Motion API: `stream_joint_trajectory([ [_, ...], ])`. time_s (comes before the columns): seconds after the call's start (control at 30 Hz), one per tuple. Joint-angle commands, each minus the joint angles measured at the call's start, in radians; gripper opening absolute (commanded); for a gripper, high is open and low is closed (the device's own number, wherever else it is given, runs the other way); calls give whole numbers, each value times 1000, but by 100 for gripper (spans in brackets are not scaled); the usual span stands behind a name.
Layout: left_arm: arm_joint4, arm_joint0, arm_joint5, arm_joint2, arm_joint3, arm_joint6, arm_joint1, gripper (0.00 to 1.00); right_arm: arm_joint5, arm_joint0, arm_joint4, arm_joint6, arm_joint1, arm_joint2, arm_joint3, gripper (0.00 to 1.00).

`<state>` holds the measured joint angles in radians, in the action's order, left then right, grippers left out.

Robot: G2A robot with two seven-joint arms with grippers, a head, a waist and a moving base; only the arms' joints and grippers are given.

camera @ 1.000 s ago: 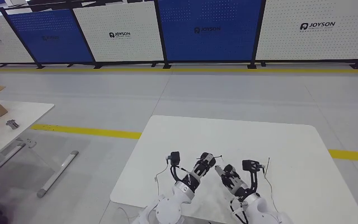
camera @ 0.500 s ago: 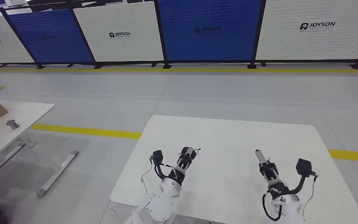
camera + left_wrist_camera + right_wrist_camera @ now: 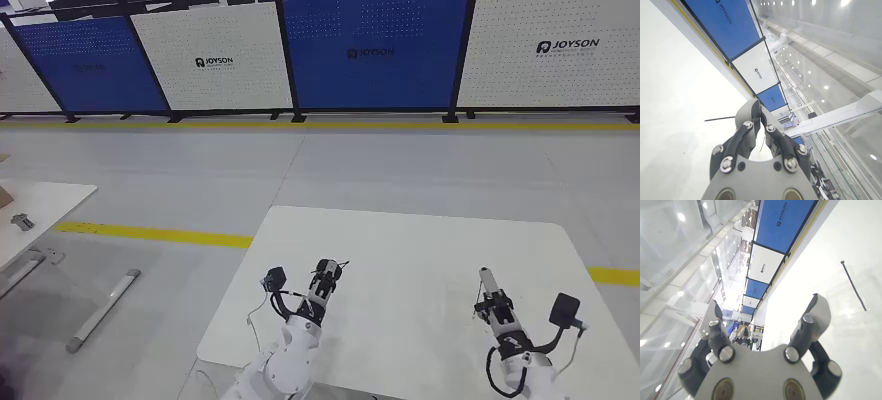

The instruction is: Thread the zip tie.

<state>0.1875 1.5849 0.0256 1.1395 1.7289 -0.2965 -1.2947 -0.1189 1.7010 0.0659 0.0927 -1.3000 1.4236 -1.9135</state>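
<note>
Okay, so the zip tie (image 3: pixel 719 119) is pinched in the left claw (image 3: pixel 759 113). The tips are pressed together on it and its thin tail pokes out sideways over the white table (image 3: pixel 668 75). From above, that claw sits low in the frame, a bit left of centre. A second zip tie (image 3: pixel 853 285) lies flat on the table near the right claw (image 3: pixel 765 301), which is spread wide, low on the right.

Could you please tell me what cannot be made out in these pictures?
Left wrist view: the left hand covers the middle of the held zip tie, so its head and any threading cannot be seen.
Top view: the held zip tie and the loose zip tie near the open right hand are too small to trace.
</note>
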Motion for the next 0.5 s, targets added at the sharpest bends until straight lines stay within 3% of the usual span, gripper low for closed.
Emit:
stream_joint_trajectory([
  [0.0, 82, -11, 17, -6, -16, -43, -1, 0, -17, -6, -46, -56, -5, 8, 11, 100],
  [0.13, 137, -41, 63, -32, -50, -108, -11, 0, -30, -6, -75, -119, -8, 35, 26, 100],
  [0.47, 136, -45, 66, -38, -54, -112, -13, 0, -36, -5, -66, -112, -8, 36, 29, 100],
])
